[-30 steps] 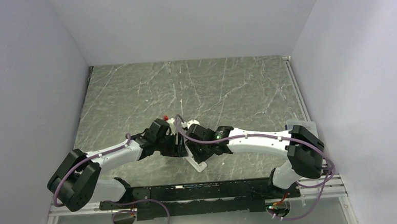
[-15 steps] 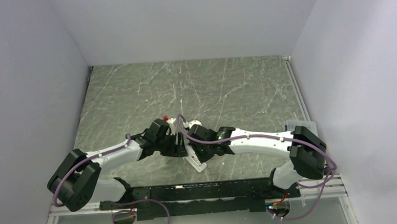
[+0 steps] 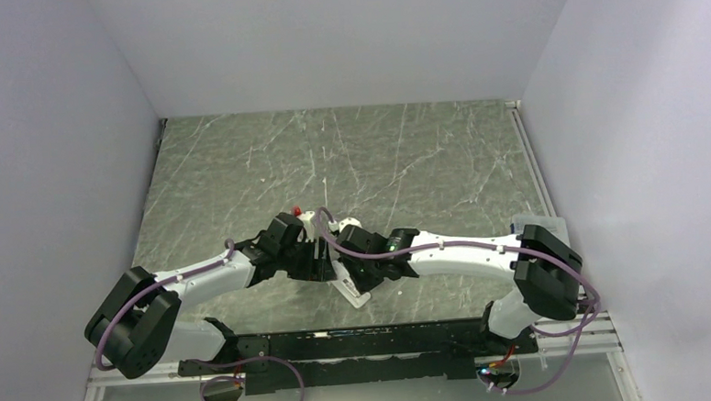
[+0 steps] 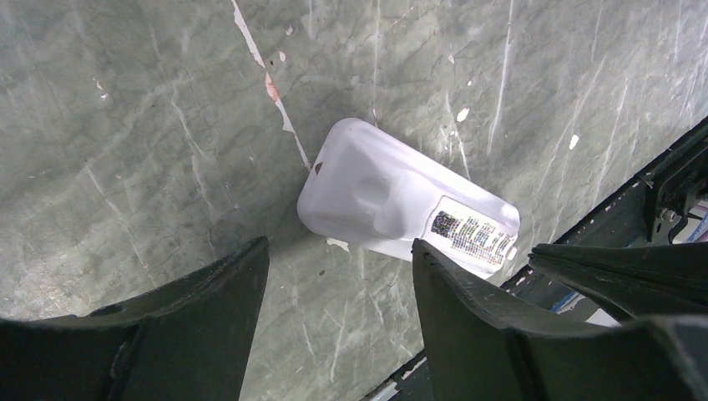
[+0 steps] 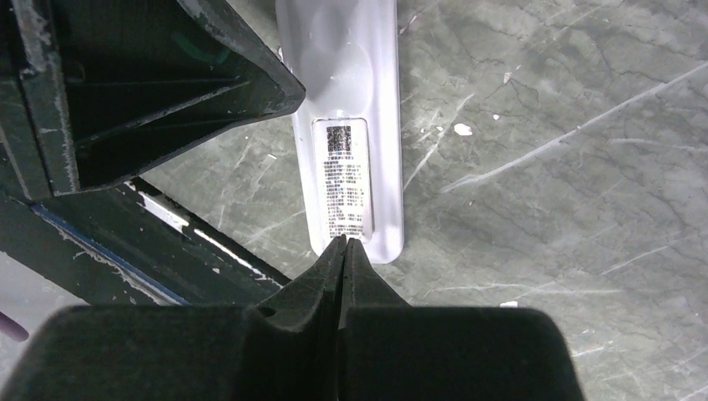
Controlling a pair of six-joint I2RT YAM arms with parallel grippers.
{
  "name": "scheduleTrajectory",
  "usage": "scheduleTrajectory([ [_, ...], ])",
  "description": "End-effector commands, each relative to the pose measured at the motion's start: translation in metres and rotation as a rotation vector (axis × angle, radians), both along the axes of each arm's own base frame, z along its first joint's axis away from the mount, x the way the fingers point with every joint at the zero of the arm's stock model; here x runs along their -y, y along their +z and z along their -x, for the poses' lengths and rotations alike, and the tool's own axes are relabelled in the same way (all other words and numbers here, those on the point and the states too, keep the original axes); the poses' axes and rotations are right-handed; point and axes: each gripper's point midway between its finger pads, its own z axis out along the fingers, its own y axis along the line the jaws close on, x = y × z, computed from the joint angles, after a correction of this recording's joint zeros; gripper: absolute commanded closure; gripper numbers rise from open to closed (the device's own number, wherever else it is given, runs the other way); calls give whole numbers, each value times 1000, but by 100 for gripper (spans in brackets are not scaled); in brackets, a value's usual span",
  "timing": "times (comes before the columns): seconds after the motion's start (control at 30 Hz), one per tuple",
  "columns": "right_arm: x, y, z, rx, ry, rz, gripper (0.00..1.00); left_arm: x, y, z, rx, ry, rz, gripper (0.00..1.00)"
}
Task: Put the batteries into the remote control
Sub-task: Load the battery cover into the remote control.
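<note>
My right pincer [image 5: 345,244] clenched empty, tips at remote control [image 5: 346,125] end; left pincer [image 4: 338,251] released over it; looks unopened; next, pry its back open.

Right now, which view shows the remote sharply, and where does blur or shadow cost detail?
Left wrist: remote control sharp, evenly lit; left gripper near-black, little detail. Right wrist: label sharp, right gripper soft and dark. Top external: it's tiny, half hidden.

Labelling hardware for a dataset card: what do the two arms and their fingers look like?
The left arm and right arm have white links, black joint housings and looping purple cables. The right one carries a green light. Fingers are black tapered wedges.
</note>
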Motion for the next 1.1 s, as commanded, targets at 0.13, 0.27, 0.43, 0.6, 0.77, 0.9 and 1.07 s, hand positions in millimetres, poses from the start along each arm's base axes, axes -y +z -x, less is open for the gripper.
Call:
scheduleTrajectory([
  [0.13,-6,-6,0,-16,-9,-20,100,-7,-8,7,-16,-15,-27,31],
  [0.27,-7,-9,0,-21,-8,-18,100,-7,-8,7,-15,-16,-27,31],
  [0.43,-8,-13,1,-28,-6,-18,100,-7,-8,7,-13,-14,-27,31],
  [0.6,-10,-17,1,-34,-5,-19,100,-8,-8,7,-15,-15,-28,31],
  [0.77,-10,-22,1,-40,-5,-12,100,-7,-8,7,-15,-16,-29,31],
  [0.9,-11,-26,3,-47,-3,-13,100,-7,-8,7,-14,-15,-29,31],
  [1.07,-9,-34,4,-62,-2,6,100,-8,-8,7,-14,-14,-29,31],
])
